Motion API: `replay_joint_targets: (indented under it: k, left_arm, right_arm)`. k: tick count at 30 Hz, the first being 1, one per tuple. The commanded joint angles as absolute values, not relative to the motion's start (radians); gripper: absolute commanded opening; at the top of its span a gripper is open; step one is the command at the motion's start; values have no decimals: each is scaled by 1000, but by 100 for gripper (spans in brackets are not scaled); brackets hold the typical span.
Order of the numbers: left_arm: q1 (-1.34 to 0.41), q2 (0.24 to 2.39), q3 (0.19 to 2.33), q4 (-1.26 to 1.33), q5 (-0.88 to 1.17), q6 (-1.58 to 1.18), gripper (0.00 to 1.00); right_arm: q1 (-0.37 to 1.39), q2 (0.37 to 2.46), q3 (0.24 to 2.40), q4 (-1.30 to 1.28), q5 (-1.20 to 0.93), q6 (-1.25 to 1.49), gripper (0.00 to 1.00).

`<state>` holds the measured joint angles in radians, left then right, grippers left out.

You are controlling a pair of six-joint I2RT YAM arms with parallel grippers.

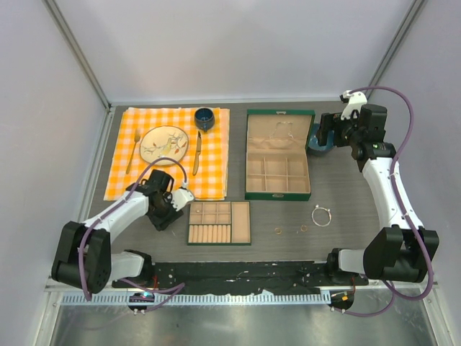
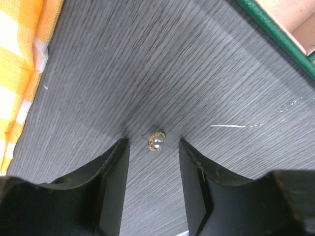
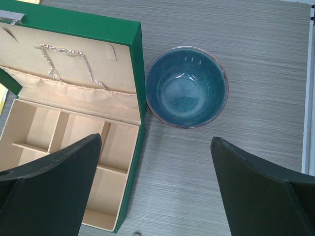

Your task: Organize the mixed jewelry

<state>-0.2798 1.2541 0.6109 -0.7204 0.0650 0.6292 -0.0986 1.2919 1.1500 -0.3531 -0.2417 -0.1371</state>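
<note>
Beside the tray (image 1: 220, 222), the left gripper (image 2: 152, 141) brackets one pearl stud (image 2: 157, 142).
Its jaws stand partly open on the grey table (image 1: 338, 187), holding nothing. The right gripper (image 3: 155, 139), wide open and empty, hangs over a blue bowl (image 3: 187, 86) by the green box (image 3: 74, 24). One silver bracelet (image 1: 321, 215) and two gold rings (image 1: 279, 230) lie near-right. White walls (image 1: 216, 43) surround.
</note>
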Motion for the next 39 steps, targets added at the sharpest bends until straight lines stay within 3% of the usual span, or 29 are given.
replay_joint_targets:
  k: [1,15,22,39]
  left_arm:
    - [-275,1293,630,-644,112,626,47]
    - [-275,1310,649,-653,166,614,27]
    - [-275,1316,690,-683,192,607,0]
    - [-291,1255,885,-851,400,563,0]
  right_arm:
    - [-98,1293,1177,-331,-247,-150,100]
    - [-98,1295,1180,-334,-247,-153,100]
    - [-98,1293,1180,-334,-247,-155,100]
    - [-98,1299,1181,-339,-247,-158,100]
